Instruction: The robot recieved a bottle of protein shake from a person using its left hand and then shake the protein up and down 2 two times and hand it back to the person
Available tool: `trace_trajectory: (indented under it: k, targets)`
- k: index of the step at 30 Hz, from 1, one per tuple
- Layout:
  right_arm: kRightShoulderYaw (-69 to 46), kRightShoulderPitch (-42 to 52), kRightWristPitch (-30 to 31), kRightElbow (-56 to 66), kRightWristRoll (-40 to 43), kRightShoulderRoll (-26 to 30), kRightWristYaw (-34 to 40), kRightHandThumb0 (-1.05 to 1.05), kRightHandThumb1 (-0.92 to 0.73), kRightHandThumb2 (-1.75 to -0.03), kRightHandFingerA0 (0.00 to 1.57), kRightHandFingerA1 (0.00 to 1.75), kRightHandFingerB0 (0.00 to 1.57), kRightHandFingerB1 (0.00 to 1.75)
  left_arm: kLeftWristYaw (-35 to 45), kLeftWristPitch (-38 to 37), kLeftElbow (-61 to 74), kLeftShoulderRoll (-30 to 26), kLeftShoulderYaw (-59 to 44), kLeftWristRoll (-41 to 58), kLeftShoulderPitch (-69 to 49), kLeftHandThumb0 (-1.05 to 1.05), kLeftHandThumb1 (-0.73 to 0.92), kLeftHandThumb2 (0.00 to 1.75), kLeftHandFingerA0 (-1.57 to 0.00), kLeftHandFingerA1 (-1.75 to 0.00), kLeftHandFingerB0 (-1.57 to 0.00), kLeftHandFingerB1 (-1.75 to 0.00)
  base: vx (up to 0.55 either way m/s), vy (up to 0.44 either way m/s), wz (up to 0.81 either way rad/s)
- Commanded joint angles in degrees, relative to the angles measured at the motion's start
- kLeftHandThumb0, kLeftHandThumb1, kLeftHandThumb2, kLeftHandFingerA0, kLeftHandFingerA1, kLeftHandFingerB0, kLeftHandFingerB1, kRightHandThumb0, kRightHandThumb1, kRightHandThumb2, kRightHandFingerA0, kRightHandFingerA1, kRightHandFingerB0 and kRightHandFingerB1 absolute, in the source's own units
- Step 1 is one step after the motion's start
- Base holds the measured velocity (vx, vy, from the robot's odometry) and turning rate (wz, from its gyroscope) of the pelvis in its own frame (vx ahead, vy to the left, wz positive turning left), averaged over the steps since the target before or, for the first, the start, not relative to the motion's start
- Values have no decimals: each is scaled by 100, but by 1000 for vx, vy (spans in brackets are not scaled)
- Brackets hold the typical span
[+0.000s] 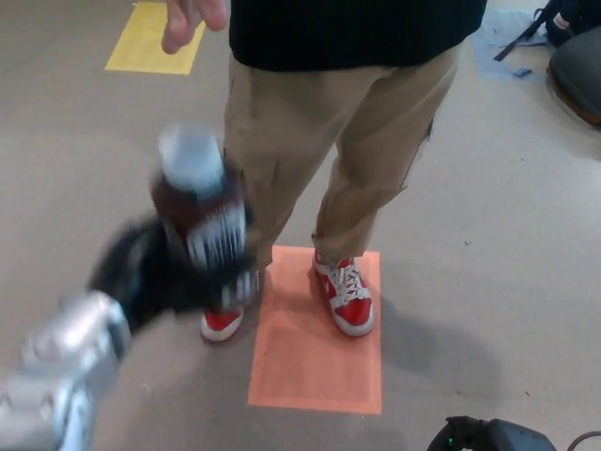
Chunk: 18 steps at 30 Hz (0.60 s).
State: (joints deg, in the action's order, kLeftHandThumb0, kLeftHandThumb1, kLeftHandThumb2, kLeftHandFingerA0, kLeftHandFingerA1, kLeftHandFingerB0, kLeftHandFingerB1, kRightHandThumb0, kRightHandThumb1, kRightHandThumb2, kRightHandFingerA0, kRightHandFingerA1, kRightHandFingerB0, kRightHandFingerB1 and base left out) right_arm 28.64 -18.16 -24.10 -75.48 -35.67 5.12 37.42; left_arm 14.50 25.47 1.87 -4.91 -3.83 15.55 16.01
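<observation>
Brown liquid is showing through the bottle (195, 209), which I am seeing smeared by motion blur, pale cap up and tilted slightly left. My left hand (164, 272) is wrapping its black fingers round the lower label, closed on the bottle; the right hand is partly in view at the bottom right. I am holding the bottle at left, just in front of the person's trousers (324, 141), just left of the orange floor mat (324, 357). The person's hand (192, 19) is hanging at the far top edge, well apart. Risk, as I judge it: a fast swing could be loosening the grip, or carrying the bottle into the person's leg.
</observation>
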Motion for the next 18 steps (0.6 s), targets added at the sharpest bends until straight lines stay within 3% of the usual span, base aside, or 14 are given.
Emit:
trace_trajectory:
  k: [1,4,5,10,12,13,17,18]
  targets:
    - [-89,28,2,-32,58,10,7,-33,-66,-95,96,102,83,71,174,175,-639,6,414,-159,-684,-14,79,74,-86,-155,-73,-106,0,0,0]
    - [-189,55,-36,-34,150,-11,-74,-34,-67,-95,94,109,82,71,280,-286,-1652,-106,1044,-659,-1192,-14,81,71,-79,-156,-69,-102,0,0,0]
    - [-205,98,-54,-30,149,20,-48,-33,-67,-93,94,108,82,70,290,-375,-1791,-111,1210,-722,-1317,-13,78,75,-83,-160,-69,-116,0,0,0]
    - [-305,55,-54,-23,157,63,-132,-35,-68,-91,91,97,82,69,224,-79,-1115,-77,782,-213,-698,-19,80,72,-80,-163,-67,-112,0,0,4]
    - [-315,74,-32,-25,134,47,-115,-34,-67,-90,93,92,83,67,-5,389,-554,31,339,158,-284,-17,81,67,-78,-161,-67,-96,0,0,0]
    - [-323,86,-64,-20,132,42,-115,-35,-68,-92,95,99,83,71,-38,549,-323,66,121,348,-101,-12,88,67,-79,-168,-73,-108,0,0,0]
    - [-311,89,-62,-18,79,39,-43,-34,-65,-94,97,100,84,70,102,556,-218,146,17,339,-197,-8,83,72,-83,-159,-70,-104,0,0,0]
    - [-310,104,-77,-19,75,42,-33,-35,-65,-93,96,98,84,70,164,368,-536,135,377,1,-596,-7,83,66,-80,-168,-65,-105,0,0,0]
